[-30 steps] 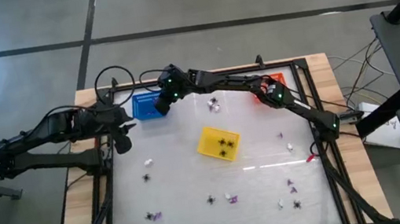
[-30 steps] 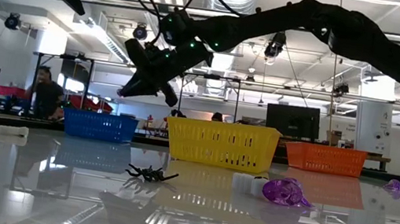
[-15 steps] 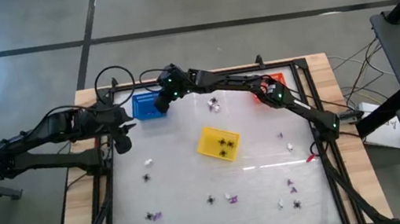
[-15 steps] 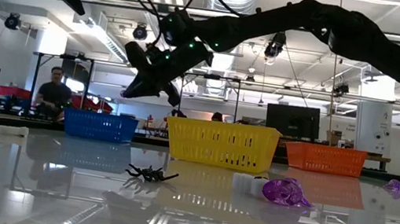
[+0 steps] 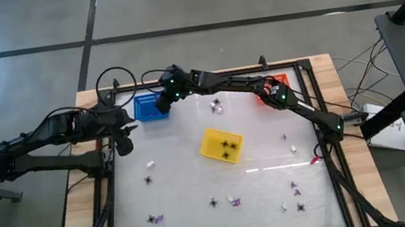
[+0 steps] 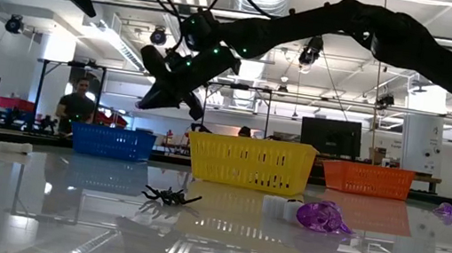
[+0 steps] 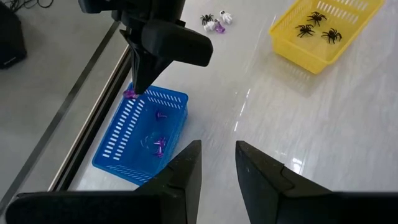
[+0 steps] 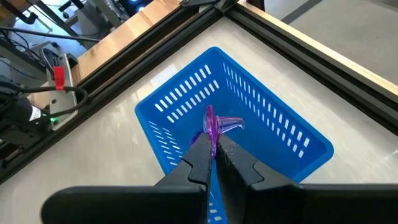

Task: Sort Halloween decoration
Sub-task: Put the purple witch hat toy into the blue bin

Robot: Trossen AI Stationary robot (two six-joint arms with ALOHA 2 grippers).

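My right gripper (image 8: 211,142) hangs over the blue basket (image 8: 281,132) at the table's far left, shut on a purple piece (image 8: 219,124) of the Halloween decoration. Two purple bits (image 7: 158,144) lie on that basket's floor. My left gripper (image 7: 217,146) waits open by the left edge (image 5: 123,145), nothing between its fingers. Three black spiders (image 7: 316,25) lie in the yellow basket (image 5: 221,144). Loose black, purple and white pieces lie scattered on the table, such as a group (image 5: 217,105) at the far side and another (image 5: 234,201) near the front. My right gripper pinches the purple piece by its thin lower end (image 8: 211,132) between the tips of its two fingers. The fingers slant down from the table's right. The piece stands up past the fingertips, clear of the basket and above its opening.
An orange basket (image 5: 277,82) stands at the far right under the right arm. A black spider (image 6: 171,196) and a purple piece (image 6: 323,217) lie near the front. A raised frame (image 5: 110,192) runs round the table. A person (image 6: 77,104) stands in the room beyond.
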